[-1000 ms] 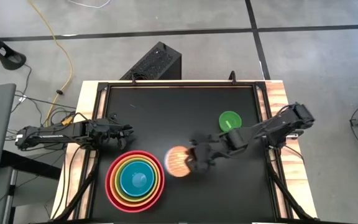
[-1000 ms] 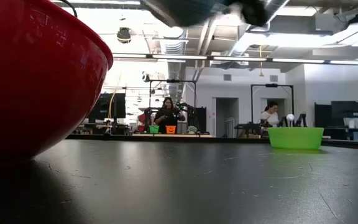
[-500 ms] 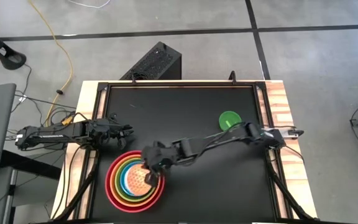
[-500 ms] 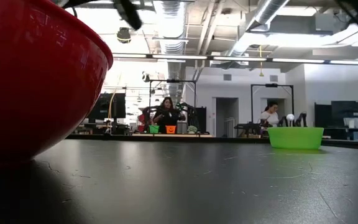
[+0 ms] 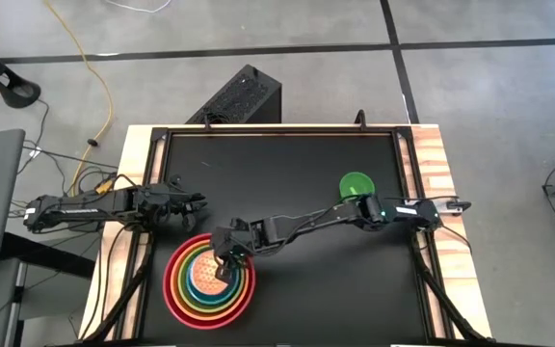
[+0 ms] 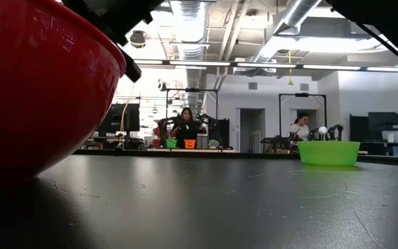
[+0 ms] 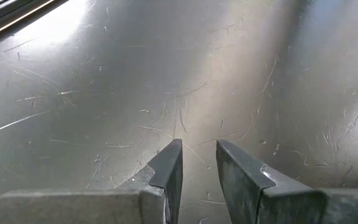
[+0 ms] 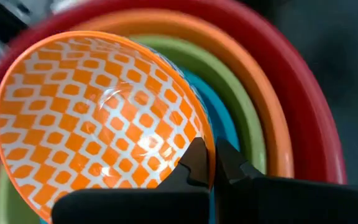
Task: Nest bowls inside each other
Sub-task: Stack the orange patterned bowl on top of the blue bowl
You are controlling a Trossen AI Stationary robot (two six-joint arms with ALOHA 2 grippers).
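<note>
High view: the right gripper (image 5: 227, 258) holds the patterned bowl (image 5: 203, 277) over the nested stack (image 5: 175, 289), at 7 o'clock on the table (image 5: 277, 164). The small green bowl (image 5: 355, 183) sits at 2 o'clock. The left gripper (image 5: 193, 200) waits at 9 o'clock.

Right wrist view: jaws pinch the patterned bowl's rim.

Left wrist view: fingers (image 7: 169, 165) slightly spread, holding nothing.

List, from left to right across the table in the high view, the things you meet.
left end effector → stack of nested bowls → small green bowl
</note>
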